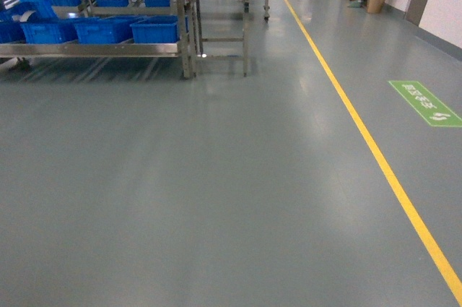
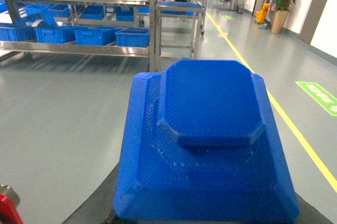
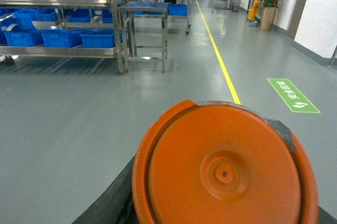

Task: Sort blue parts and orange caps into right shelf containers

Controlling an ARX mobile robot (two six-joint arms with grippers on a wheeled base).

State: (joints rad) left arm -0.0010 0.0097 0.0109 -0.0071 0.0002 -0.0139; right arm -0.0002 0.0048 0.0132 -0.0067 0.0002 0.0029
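Robot stands on open floor (image 1: 216,199), well apart from the shelf (image 1: 94,48) of blue crates (image 1: 108,29). Left wrist view: blue part (image 2: 208,139) fills the frame; right wrist view: orange cap (image 3: 226,168) likewise. Both end effectors appear to be holding their items. Risk: either item slipping off during the drive if loosely held.

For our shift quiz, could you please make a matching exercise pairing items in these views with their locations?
Items:
1. blue part
2. orange cap
3. blue crates
4. yellow line

Places:
A. on the metal rack's shelf
B. close before the right wrist camera
C. painted along the floor
D. close before the left wrist camera

Pairs: 1-D, 2-B, 3-A, 4-C
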